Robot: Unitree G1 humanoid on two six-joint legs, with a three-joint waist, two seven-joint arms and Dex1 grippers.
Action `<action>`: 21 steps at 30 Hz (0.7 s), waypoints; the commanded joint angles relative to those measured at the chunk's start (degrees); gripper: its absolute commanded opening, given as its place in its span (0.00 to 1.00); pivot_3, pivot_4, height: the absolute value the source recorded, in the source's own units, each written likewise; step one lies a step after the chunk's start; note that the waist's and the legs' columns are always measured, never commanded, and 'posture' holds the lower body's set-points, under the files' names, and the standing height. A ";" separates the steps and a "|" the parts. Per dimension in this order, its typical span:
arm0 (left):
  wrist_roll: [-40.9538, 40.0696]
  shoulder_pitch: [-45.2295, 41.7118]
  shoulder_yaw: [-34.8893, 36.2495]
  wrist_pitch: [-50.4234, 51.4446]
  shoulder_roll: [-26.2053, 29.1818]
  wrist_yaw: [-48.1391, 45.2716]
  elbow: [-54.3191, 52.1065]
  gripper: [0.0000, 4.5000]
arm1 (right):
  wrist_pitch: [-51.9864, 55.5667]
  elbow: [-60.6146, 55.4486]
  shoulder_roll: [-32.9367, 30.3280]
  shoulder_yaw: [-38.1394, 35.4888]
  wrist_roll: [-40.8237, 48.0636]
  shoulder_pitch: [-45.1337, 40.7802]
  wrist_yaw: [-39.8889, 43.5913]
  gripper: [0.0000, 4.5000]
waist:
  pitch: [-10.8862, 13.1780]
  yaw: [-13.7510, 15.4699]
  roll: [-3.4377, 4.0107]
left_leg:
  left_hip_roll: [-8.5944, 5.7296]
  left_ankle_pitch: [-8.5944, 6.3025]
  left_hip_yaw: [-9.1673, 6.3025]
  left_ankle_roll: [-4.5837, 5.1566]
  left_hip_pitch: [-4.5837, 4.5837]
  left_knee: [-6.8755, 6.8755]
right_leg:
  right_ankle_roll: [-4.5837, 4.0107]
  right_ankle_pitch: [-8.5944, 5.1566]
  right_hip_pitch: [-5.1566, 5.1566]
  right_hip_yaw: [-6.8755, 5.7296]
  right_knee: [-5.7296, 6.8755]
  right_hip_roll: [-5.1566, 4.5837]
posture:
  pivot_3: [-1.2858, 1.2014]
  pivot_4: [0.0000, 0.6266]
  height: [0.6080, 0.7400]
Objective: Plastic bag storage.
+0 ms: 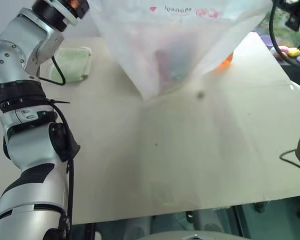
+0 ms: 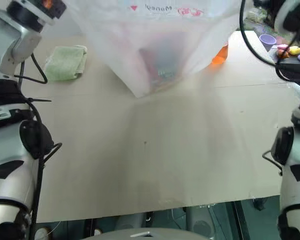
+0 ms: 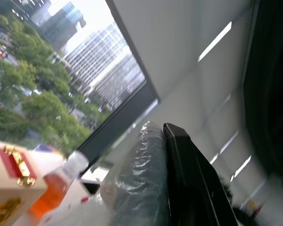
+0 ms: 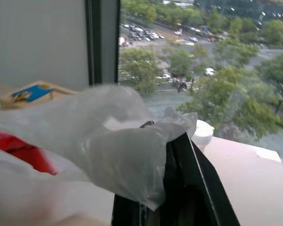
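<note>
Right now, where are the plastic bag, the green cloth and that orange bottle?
plastic bag (image 1: 175, 45): left eye view, on its hanging translucent middle.
green cloth (image 2: 66, 62): right eye view, on the middle of its folded top.
orange bottle (image 3: 52, 190): left wrist view, on its orange body below the white cap.

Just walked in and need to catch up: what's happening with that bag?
The robot holds the plastic bag up above the table, spread between its two arms. The left end effector and the right end effector are each shut on a bunch of the film. The bag's lowest corner hangs near the tabletop. A folded green cloth lies on the table.
</note>
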 commanded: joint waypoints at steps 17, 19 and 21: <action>24.07 59.81 -3.07 -15.53 -3.50 -14.86 -45.91 0.18 | -28.11 -31.88 14.30 6.57 -6.73 67.02 -3.96 0.40 | -0.09 0.59 0.08 | 0.67 -0.14 0.50 0.29 1.89 0.48 | 0.30 0.39 2.19 -0.02 -1.15 -0.08 | 0.52 0.24 1.00; 25.33 63.67 -0.78 -16.39 -1.95 -17.22 -45.71 0.38 | -29.23 -33.55 13.84 2.94 -3.64 69.98 -1.13 0.62 | -0.09 0.69 0.08 | 0.40 0.02 0.71 0.57 1.84 0.49 | 0.30 0.38 2.05 0.04 -0.92 -0.09 | 0.52 0.24 1.00; 28.78 68.40 0.76 -18.87 -0.25 -19.95 -45.20 0.57 | -29.26 -35.47 12.66 -1.13 0.08 73.44 2.19 0.81 | -0.11 0.71 0.08 | 0.35 -0.14 0.78 0.57 1.78 0.42 | 0.18 0.18 1.74 0.14 -0.39 -0.07 | 0.52 0.24 1.00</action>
